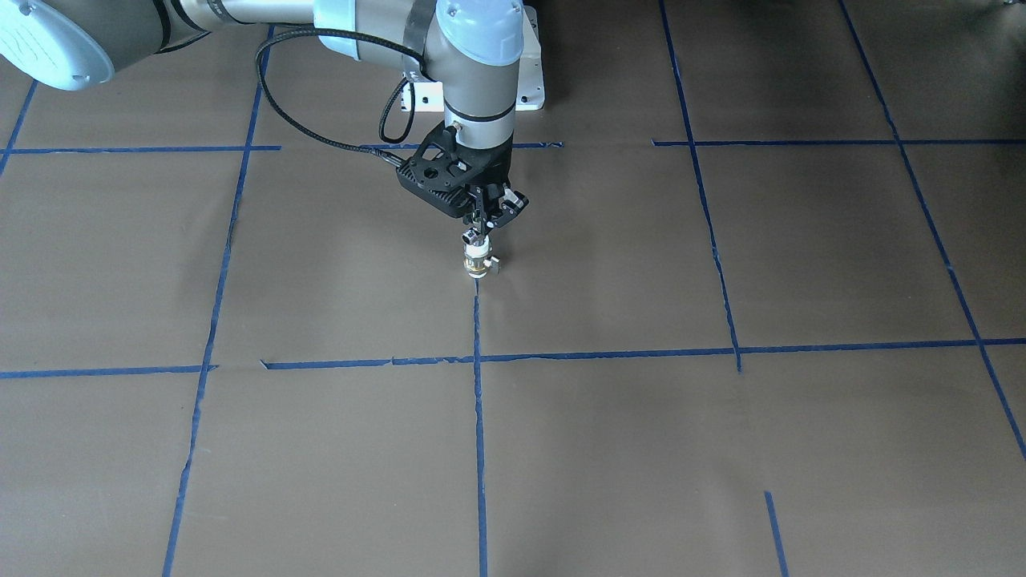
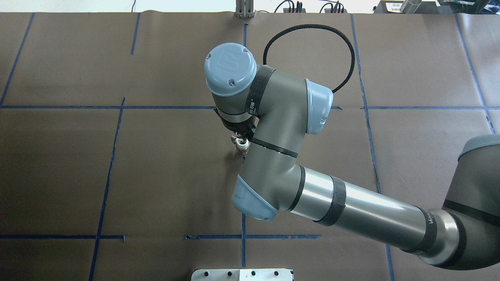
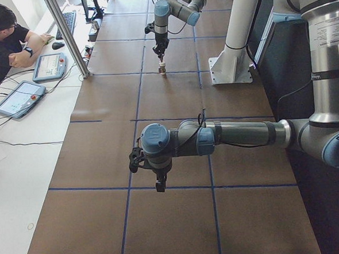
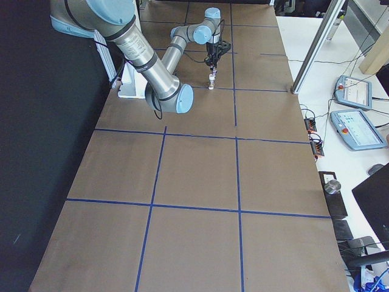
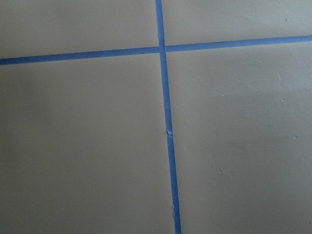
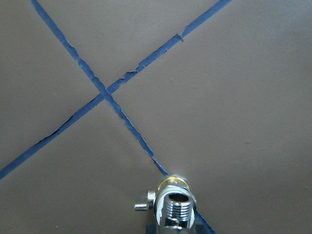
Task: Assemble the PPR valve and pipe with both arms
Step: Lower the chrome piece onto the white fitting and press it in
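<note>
Where right tool (image 1: 479, 227) hangs | PPR valve (image 1: 478, 260) held upright in its jaws

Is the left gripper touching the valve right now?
Apart. The exterior left view shows the left gripper over bare table, with the PPR valve far down the table in the right gripper.

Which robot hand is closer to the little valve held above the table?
The right one. The right gripper holds the PPR valve above the table, by its top. The left gripper is far off along the table, nowhere near the valve.
</note>
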Controlling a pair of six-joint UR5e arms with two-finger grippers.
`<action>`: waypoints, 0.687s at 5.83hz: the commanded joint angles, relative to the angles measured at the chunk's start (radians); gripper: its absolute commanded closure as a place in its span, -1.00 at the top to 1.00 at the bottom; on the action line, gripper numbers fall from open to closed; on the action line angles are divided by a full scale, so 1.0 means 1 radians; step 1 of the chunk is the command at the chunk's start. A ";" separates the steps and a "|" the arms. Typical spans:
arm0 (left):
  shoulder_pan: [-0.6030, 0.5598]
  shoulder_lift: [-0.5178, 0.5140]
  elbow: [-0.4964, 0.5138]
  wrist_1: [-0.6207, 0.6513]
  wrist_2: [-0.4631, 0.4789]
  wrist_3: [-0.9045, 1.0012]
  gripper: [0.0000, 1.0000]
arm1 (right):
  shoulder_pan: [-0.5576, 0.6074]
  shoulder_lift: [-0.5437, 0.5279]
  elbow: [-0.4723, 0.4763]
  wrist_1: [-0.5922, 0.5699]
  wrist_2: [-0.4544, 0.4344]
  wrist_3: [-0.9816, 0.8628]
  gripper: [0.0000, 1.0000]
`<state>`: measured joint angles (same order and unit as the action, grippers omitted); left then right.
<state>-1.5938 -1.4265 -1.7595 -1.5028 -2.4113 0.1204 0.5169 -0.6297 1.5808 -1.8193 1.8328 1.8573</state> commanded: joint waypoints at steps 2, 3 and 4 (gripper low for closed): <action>0.000 -0.002 0.000 0.000 0.000 -0.002 1.00 | -0.003 -0.007 0.004 -0.002 -0.001 -0.003 -1.00; 0.002 -0.003 -0.001 0.000 0.000 -0.002 1.00 | -0.003 -0.010 0.004 -0.002 -0.001 -0.004 -1.00; 0.002 -0.003 -0.001 0.000 0.001 -0.002 1.00 | -0.005 -0.012 0.002 0.000 -0.003 -0.004 -1.00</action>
<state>-1.5927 -1.4291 -1.7605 -1.5033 -2.4109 0.1182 0.5132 -0.6392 1.5844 -1.8204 1.8311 1.8536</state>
